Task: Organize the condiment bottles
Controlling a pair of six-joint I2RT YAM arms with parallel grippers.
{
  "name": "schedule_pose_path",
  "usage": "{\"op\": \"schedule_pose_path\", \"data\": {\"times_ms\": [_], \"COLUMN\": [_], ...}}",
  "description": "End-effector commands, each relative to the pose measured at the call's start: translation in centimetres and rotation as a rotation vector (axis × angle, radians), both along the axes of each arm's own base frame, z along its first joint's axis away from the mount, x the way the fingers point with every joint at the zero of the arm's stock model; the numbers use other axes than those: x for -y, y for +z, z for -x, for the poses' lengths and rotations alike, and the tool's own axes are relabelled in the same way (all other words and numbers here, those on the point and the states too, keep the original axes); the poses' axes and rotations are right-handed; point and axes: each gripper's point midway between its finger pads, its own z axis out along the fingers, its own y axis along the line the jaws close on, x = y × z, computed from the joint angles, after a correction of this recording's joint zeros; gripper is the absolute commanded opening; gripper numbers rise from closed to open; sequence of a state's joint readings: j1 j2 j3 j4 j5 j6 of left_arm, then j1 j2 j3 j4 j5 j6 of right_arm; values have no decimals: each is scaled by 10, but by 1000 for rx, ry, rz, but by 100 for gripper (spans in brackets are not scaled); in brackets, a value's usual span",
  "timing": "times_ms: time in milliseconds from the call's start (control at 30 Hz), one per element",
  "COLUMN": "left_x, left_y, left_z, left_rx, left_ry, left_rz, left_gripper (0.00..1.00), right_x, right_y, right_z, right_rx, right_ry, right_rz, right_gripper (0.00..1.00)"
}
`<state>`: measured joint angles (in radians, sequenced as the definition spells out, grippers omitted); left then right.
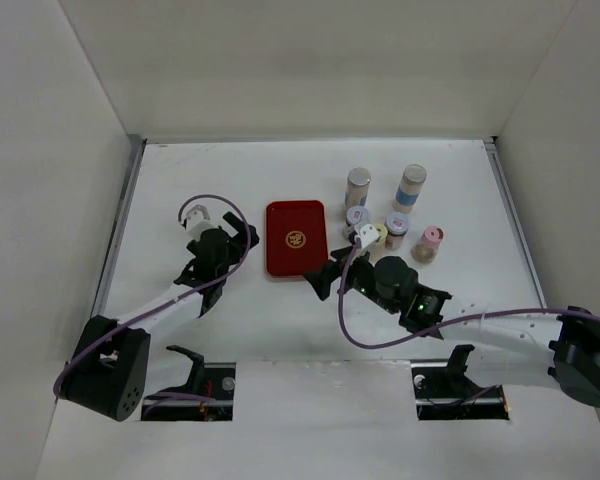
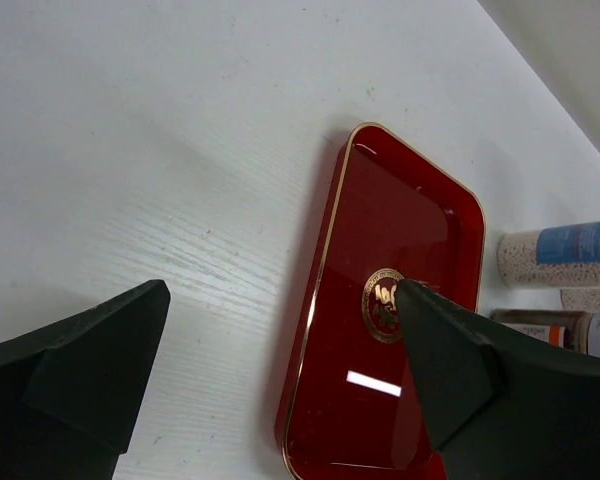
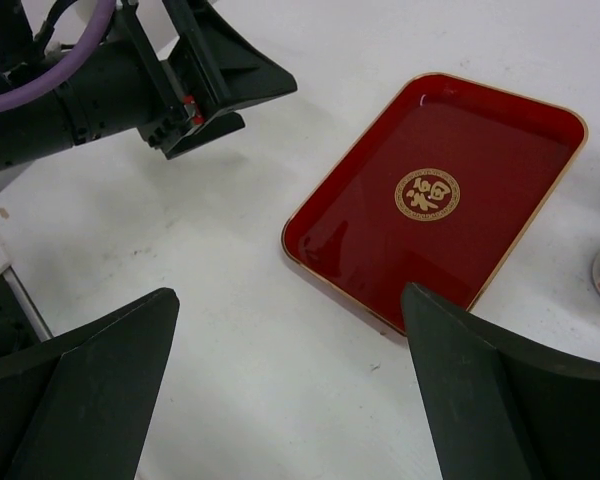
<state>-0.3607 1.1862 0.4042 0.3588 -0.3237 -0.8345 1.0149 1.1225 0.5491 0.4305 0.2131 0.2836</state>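
Left gripper point(image 1: 242, 237) and right gripper point(image 1: 323, 279) are hovering open, empty, flanking the red tray point(image 1: 296, 238); six spice jars point(image 1: 397, 228) are standing beside it.

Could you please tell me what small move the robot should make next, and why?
Probably swing the open, empty right gripper toward the yellow-capped jar: the red tray holds nothing, and the jars all stand to its right, nearest that arm.

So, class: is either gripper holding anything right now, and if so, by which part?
Nothing is held. The left gripper and the right gripper are both open, with only table and red tray showing between their jaws.
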Motion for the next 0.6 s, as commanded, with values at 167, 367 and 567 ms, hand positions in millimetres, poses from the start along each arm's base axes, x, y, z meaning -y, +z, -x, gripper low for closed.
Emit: {"op": "schedule_pose_path", "data": {"times_ms": [167,367,567], "left_x": [9,12,3], "left_y": [26,28,30], "left_z": [-17,-17,-14], "left_rx": [56,87,122], "left_ry": [-11,-5,24], "left_rz": [-5,-3,1], "left_gripper": [100,100,100], "right_x": [-18,-23,-41], "right_y": [33,51,58], "right_z": [7,29,58], "right_rx": [51,102,71], "right_ry": [38,94,269], "right_rz": [-90,-178,-230], "right_gripper": [100,100,72]}}
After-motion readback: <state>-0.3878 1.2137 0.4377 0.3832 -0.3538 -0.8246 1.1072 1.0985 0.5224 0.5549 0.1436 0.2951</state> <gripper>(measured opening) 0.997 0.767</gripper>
